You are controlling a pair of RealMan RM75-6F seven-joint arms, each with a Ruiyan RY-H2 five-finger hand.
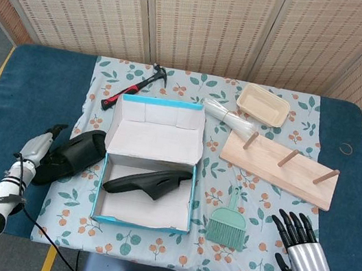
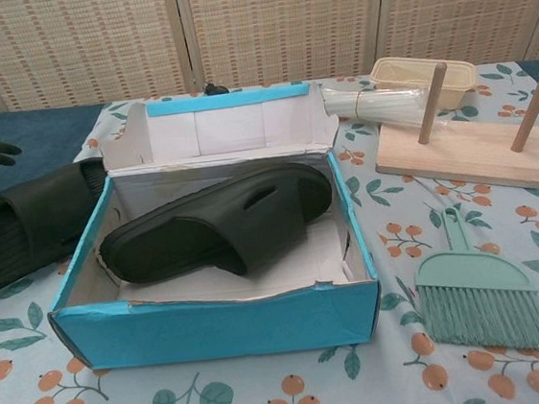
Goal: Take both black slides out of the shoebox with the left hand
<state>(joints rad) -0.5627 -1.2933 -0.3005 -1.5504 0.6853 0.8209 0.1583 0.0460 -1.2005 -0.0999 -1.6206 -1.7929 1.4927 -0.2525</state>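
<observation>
slide out: lies on cloth [image 1: 78,209] just left of box [image 1: 140,223], at the cloth's left edge [image 1: 72,156]
my left hand: on that slide's far-left end, grip I cannot tell [image 1: 38,150]
slide in: lies across box floor [image 1: 148,180]
box lid: flipped up at back [image 1: 156,131]
hammer: behind box [image 1: 133,86]
brush: right of box [image 1: 227,226]
peg board: right, behind brush [image 1: 278,167]
my right hand: fingers spread, holds nothing, near table's front right edge [image 1: 302,250]

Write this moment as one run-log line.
left hand: on first slide, on table beside shoebox | second slide: in shoebox | right hand: open, idle
</observation>
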